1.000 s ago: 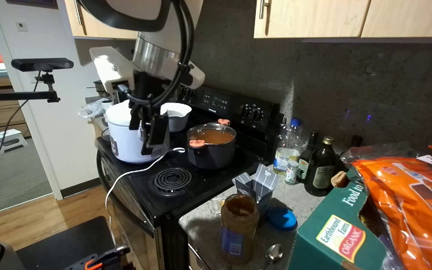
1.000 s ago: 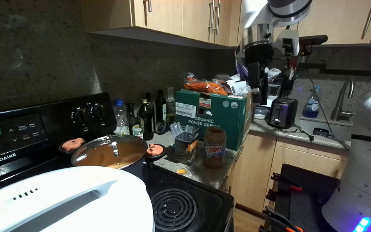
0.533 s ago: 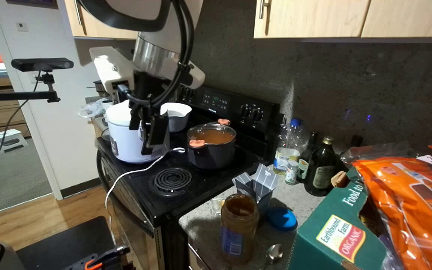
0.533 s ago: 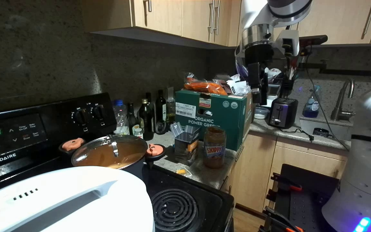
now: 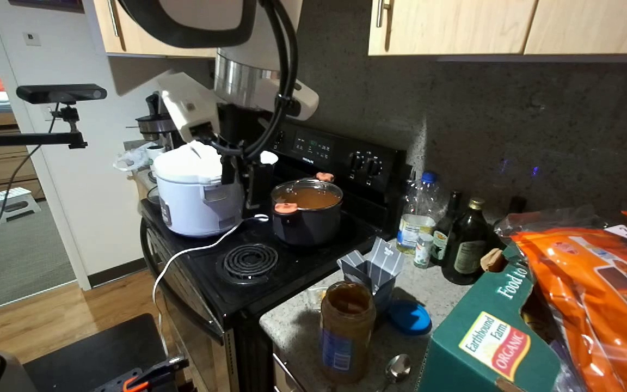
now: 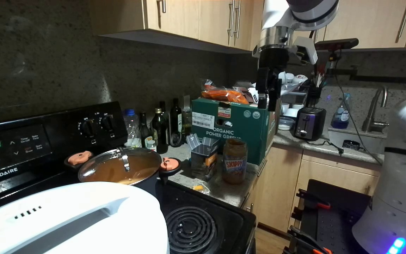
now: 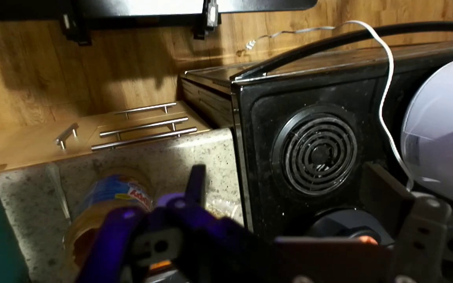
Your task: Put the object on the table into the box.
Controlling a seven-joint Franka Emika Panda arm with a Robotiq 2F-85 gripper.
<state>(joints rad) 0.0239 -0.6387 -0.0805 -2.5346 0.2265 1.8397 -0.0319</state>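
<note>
Since a moment ago my arm [image 6: 276, 37] has shifted toward the backsplash [image 6: 153, 74]; it points down, my end effector [image 6: 267, 104] high, jaws parted; the jar [image 6: 234, 164] stands upright on the surface [image 6: 225, 192] beside the open carton [image 6: 203, 164], near the green box [image 6: 240, 123].

The tool [image 6: 267, 106] shifted sideways; more cooker [image 5: 194, 198] shows in an exterior view.

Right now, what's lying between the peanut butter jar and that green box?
In an exterior view, a metal spoon lies between the jar and the green box; a blue lid lies farther back, toward the wall.
</note>
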